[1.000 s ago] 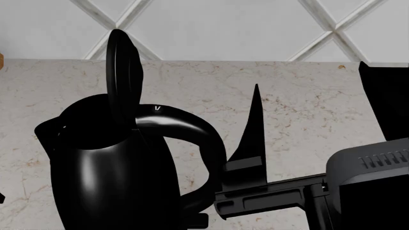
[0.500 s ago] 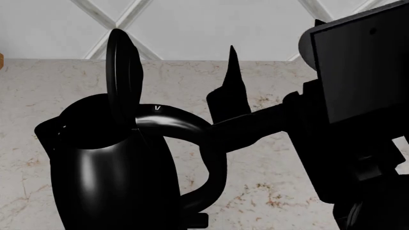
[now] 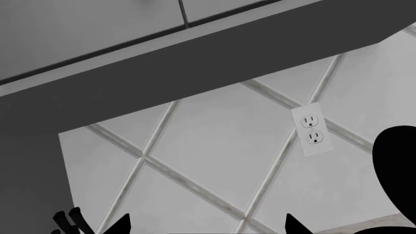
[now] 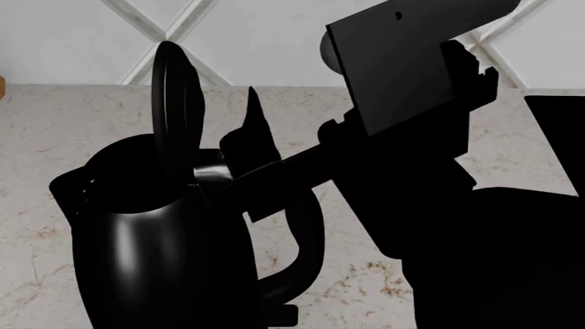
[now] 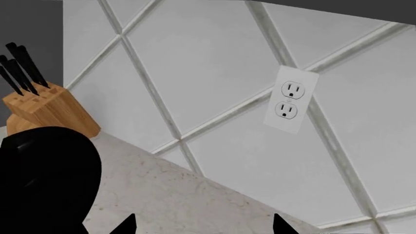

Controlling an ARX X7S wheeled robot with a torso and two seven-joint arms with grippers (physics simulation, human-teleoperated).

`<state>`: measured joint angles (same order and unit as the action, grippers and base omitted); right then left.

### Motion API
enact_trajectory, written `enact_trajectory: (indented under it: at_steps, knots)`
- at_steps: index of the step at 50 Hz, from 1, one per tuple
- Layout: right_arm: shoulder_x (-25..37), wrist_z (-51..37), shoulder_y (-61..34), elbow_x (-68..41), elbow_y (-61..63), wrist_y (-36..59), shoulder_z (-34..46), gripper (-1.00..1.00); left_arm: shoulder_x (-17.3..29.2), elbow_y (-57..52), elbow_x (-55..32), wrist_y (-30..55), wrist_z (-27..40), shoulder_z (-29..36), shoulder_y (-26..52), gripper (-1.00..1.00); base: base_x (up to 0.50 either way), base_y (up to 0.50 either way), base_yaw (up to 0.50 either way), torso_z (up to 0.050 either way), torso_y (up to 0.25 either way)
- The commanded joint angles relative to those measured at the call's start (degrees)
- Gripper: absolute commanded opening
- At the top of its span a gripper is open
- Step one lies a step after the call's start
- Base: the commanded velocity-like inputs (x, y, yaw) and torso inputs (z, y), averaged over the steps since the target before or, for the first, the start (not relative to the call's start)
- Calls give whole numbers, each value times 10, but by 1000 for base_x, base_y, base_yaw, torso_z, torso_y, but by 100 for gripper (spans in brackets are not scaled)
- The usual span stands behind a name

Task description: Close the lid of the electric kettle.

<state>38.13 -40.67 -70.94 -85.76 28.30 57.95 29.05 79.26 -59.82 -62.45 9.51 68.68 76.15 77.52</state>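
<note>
The electric kettle (image 4: 155,247) stands at the left of the head view, glossy black with a loop handle (image 4: 306,240). Its lid (image 4: 174,103) stands upright and open above the rim. My right gripper (image 4: 249,133) reaches in from the right; one pointed finger shows just right of the lid, above the handle, a small gap from it. In the right wrist view the right gripper (image 5: 202,226) is open and empty, with the black lid (image 5: 46,180) beside it. My left gripper (image 3: 204,226) is open and empty, facing the wall; a black rounded shape (image 3: 398,165) beside it is kettle or lid.
A marble counter (image 4: 439,137) runs back to a tiled wall (image 4: 292,34). A wooden knife block (image 5: 46,107) stands by the wall beyond the kettle. A wall outlet (image 5: 289,100) shows in both wrist views. Cabinets (image 3: 130,44) hang above.
My right arm has risen and swung left across the head view. Its finger has moved from right of the handle to close beside the upright lid. The lid has not moved.
</note>
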Motion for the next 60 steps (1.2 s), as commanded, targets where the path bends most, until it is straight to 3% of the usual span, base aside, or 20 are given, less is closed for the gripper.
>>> enact_trajectory:
  at_steps: [1, 38, 60]
  knots:
    - [-30, 20, -2, 17, -22, 2, 26, 100, 11, 1, 11, -16, 1, 31, 14, 100, 0, 0, 0, 0, 0]
    - [-83, 41, -35, 33, -46, 11, 66, 100, 43, 2, 40, -54, -1, 93, 27, 100, 0, 0, 0, 0, 0]
    - [6, -93, 14, -115, 108, -33, -15, 100, 29, 3, 36, -50, 5, 106, 41, 100, 0, 0, 0, 0, 0]
